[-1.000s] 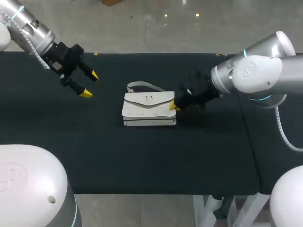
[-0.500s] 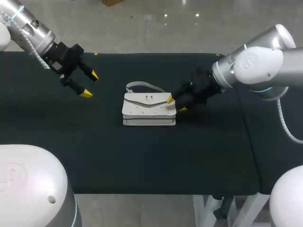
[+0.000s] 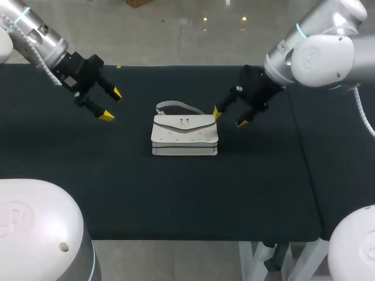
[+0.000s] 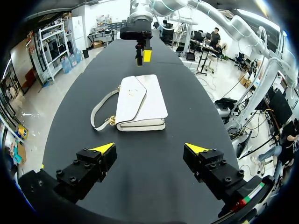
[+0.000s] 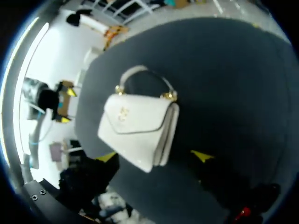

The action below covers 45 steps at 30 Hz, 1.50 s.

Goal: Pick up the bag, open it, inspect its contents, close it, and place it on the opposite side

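- Seeing bag (image 3: 184, 136) flat, flap shut: looks light, semi-stiff, slick.
- I'd pinch its strap (image 3: 176, 103).
- My left gripper (image 3: 111, 105), right gripper (image 3: 229, 117): fingers wide, empty.

The bag (image 3: 184, 133) is white (gold clasp (image 3: 184, 122)) — the table (image 3: 176, 193) black.

Black-topped table (image 3: 176, 193), dark and matte from edge to edge.
Spread wide across the head view and stretching long and narrow in the left wrist view. Marked on the far edge by a small yellow mark (image 3: 119, 67) toward the left and a second yellow mark (image 3: 270, 67) toward the right (both too small to make out further). Propped on pale frame legs (image 3: 251, 260), visible under the near edge at the right.
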{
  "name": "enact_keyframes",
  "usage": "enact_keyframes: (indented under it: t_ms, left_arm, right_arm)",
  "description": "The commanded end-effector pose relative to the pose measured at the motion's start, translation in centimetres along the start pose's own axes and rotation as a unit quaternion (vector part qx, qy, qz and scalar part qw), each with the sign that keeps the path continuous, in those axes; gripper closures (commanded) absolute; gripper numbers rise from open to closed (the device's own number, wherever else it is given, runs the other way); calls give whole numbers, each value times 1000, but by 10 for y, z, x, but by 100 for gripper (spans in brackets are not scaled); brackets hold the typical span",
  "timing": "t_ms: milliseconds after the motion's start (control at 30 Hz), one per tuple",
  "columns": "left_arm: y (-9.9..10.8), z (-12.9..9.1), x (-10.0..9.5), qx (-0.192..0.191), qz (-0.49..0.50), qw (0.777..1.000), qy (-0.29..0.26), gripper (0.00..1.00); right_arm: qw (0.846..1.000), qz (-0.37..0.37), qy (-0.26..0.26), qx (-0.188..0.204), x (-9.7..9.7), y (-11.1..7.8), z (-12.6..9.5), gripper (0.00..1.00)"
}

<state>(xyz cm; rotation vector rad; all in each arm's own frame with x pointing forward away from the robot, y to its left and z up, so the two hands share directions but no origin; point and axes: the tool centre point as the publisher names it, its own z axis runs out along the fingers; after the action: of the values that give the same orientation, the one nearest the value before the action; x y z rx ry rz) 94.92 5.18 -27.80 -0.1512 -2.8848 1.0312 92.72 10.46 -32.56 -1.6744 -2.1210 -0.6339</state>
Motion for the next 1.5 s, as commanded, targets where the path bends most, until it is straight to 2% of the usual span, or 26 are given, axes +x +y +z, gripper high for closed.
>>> enact_keyframes:
  t_ms: [33, 200, 567, 633, 667, 800, 900, 1100, 1167, 1233, 1333, 1467, 1500]
  left_arm:
    - [1, 1, -1, 1, 1, 1000, 0, 0]
    - [1, 1, -1, 1, 1, 1000, 0, 0]
    - [1, 1, -1, 1, 1, 1000, 0, 0]
    - [-9, 12, -4, -40, 38, 998, -28, 0]
    - [-13, 19, -7, -43, 44, 998, -25, 0]
    - [-27, 37, -14, -69, 115, 990, -55, 0]
    - [-35, 42, -17, -61, 149, 985, -65, 0]
    - [-43, 45, -24, -53, 189, 978, -67, 0]
    - [-44, 47, -26, -47, 203, 976, -65, 0]
    - [-45, 50, -28, -46, 214, 973, -69, 0]
    - [-47, 53, -30, -38, 235, 968, -74, 0]
    - [-54, 60, -31, -22, 272, 958, -86, 0]
    - [-56, 61, -31, -15, 279, 956, -88, 0]
  right_arm:
    - [998, -15, -68, 4, 6, 2, -8, 0]
    - [991, -75, -110, 24, 3, 8, -16, 0]
    - [991, -75, -110, 24, 3, 8, -16, 0]
    - [991, -75, -110, 24, 3, 8, -16, 0]
    - [985, -97, -142, 25, 5, 6, -13, 0]
    - [958, -192, -214, 16, 17, 2, -12, 0]
    - [936, -244, -254, 16, 23, 1, -13, 0]
    - [909, -303, -287, 2, 24, 0, -19, 0]
    - [894, -328, -306, -6, 24, -3, -20, 0]
    - [886, -340, -316, -12, 25, -7, -20, 0]
    - [864, -375, -334, -33, 26, -14, -19, 0]
    - [824, -435, -358, -63, 27, -25, -16, 0]
    - [822, -440, -356, -61, 27, -27, -15, 0]
